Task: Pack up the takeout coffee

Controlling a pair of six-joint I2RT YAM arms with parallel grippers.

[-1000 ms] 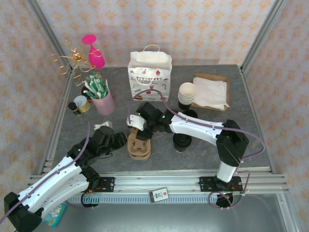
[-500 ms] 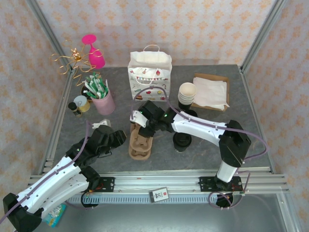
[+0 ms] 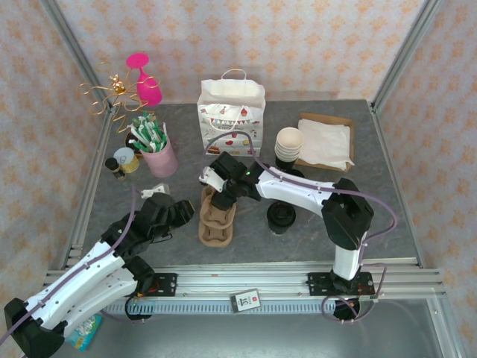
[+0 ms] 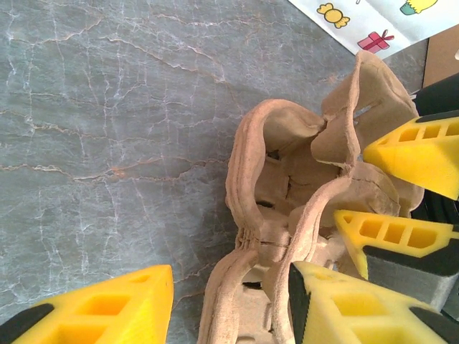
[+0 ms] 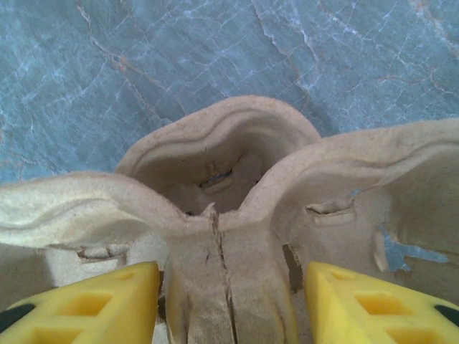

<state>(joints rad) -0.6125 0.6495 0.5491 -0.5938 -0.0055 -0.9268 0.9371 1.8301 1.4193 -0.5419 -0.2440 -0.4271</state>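
Observation:
The takeout coffee (image 3: pixel 282 215), a dark cup under a round black lid, stands on the table right of a brown pulp cup carrier (image 3: pixel 215 221). My right gripper (image 3: pixel 215 194) hangs over the carrier's far end; in its wrist view it is open (image 5: pixel 233 276), its yellow fingers (image 5: pixel 86 307) either side of the carrier's (image 5: pixel 229 215) cracked centre rib. My left gripper (image 3: pixel 189 213) is at the carrier's left side, open (image 4: pixel 229 287) and clear of it. The right gripper's yellow fingers (image 4: pixel 419 154) show there too.
A party-print paper bag (image 3: pixel 232 115) stands at the back. A stack of lidless cups (image 3: pixel 288 146) and a cardboard tray of napkins (image 3: pixel 326 142) sit back right. A pink cup of sticks (image 3: pixel 158 151) and a small jar (image 3: pixel 124 159) sit at the left.
The right arm has shifted a little and opened its gripper wider at the carrier's far end. The carrier has shifted slightly. The left gripper has barely moved.

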